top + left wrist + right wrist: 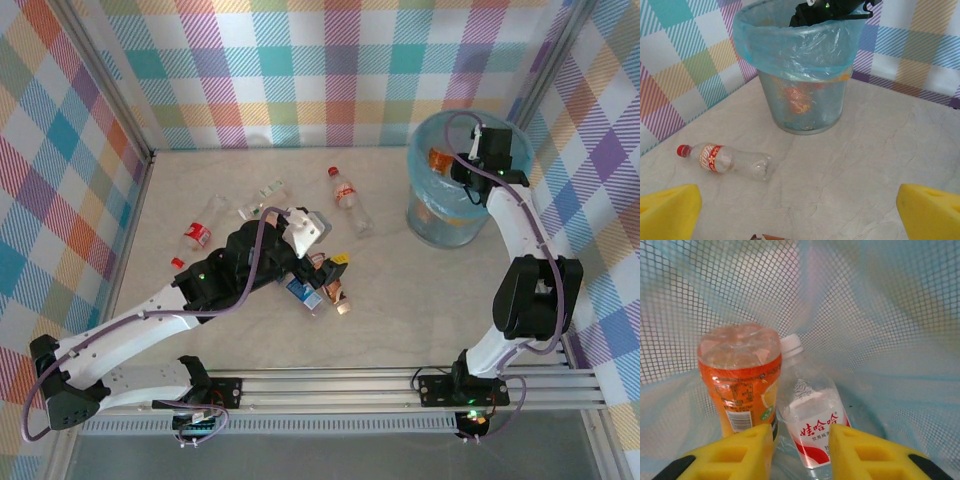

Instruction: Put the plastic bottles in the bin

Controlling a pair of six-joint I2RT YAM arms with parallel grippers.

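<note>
The bin [445, 195] stands at the back right, a mesh basket lined with a light-blue bag. My right gripper [478, 160] hangs in its mouth. Beyond the yellow pads [745, 450] of the right gripper [801, 432] is a clear bottle [812, 410] with a white cap and a red-and-white label. An orange-labelled bottle [740, 385] lies in the bin beside it. My left gripper [322, 248] is wide open over mid-table, above a cluster of blue and copper bottles [315, 288]. A red-capped bottle [725, 160] lies ahead of it, short of the bin [802, 65].
More bottles lie on the table: a red-labelled one [198, 232] at the left and a clear one [265, 195] further back. Checked walls close the table on three sides. Bare tabletop [865, 165] lies between the left gripper and the bin.
</note>
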